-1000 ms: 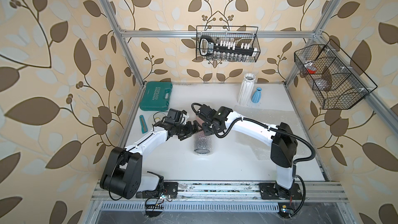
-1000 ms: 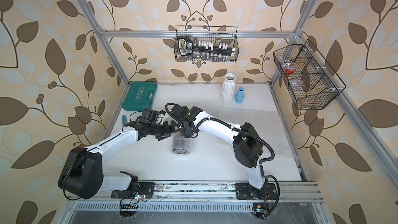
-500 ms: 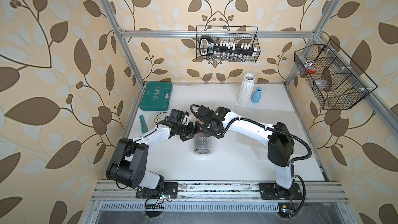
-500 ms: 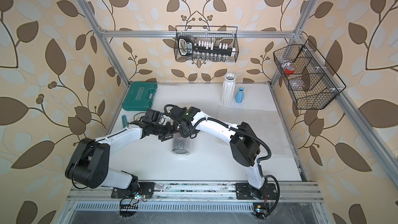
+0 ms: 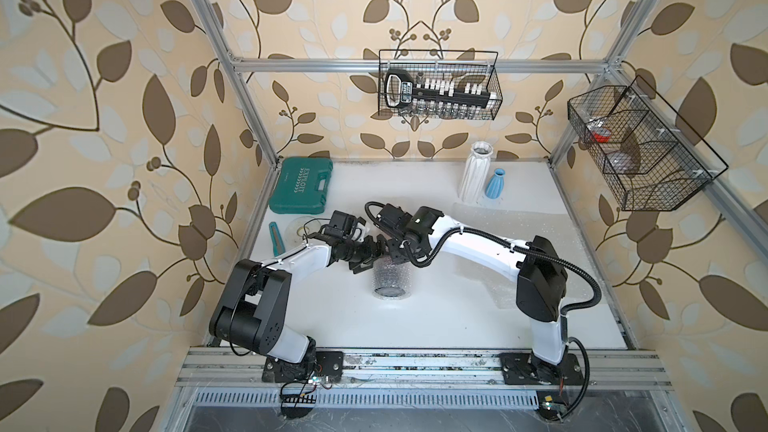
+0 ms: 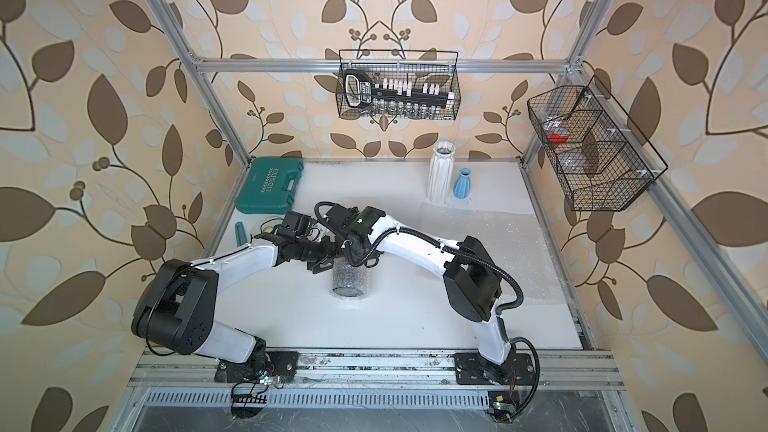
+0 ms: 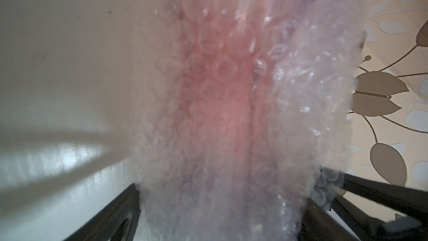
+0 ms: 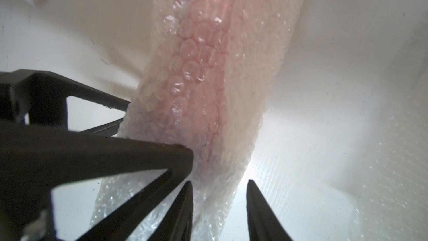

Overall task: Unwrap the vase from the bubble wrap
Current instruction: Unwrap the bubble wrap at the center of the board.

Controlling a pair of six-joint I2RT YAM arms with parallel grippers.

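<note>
The vase [image 7: 220,89] shows only as a pink blur through the bubble wrap [image 5: 390,280] rolled around it, and the roll lies on its side mid-table in both top views [image 6: 351,280]. My left gripper [image 5: 368,255] comes at the roll from the left. In the left wrist view the left gripper [image 7: 222,195] stands open and wide astride the roll, with the wrap brushing both fingers. My right gripper [image 5: 395,253] hangs over the top of the roll. The right wrist view shows the right gripper [image 8: 219,181] open, a loose edge of wrap between its fingertips.
A white ribbed vase [image 5: 476,176] and a small blue vase [image 5: 496,184] stand at the back. A flat sheet of bubble wrap [image 5: 519,234] lies at the right. A green tool case [image 5: 301,184], a tape roll [image 5: 301,228] and a teal cutter [image 5: 275,238] sit at the back left.
My left arm has pushed its gripper in around the roll, and its elbow has shifted right. The right gripper's fingers have narrowed a little over the wrap's edge. The roll stays put.
</note>
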